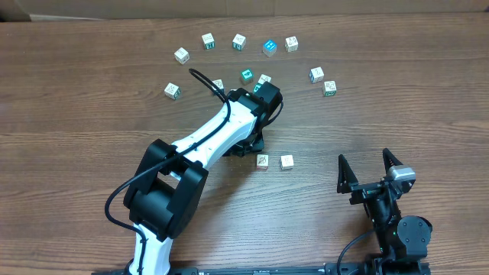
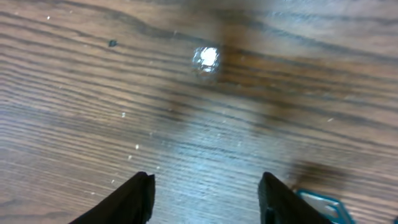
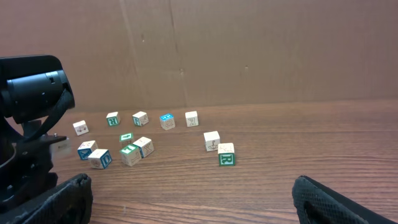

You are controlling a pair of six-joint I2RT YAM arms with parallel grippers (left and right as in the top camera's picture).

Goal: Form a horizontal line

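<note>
two cubes set in near row (image 1: 262, 161); fetching third: left gripper (image 2: 206, 183) half open, empty; need to close on green cube (image 1: 247, 76); right gripper (image 1: 368, 172) spread, empty

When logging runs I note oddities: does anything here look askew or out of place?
Nothing damaged or spilled. The scattered cubes lie at mixed angles in a loose arc, and a pair of cubes sits separately, a gap between them.

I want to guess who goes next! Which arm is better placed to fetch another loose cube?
Left, probably. The left arm reaches out among the loose cubes, beside the started row, with the left tool open and empty. The right tool, also open, sits back near the table's front edge.
</note>
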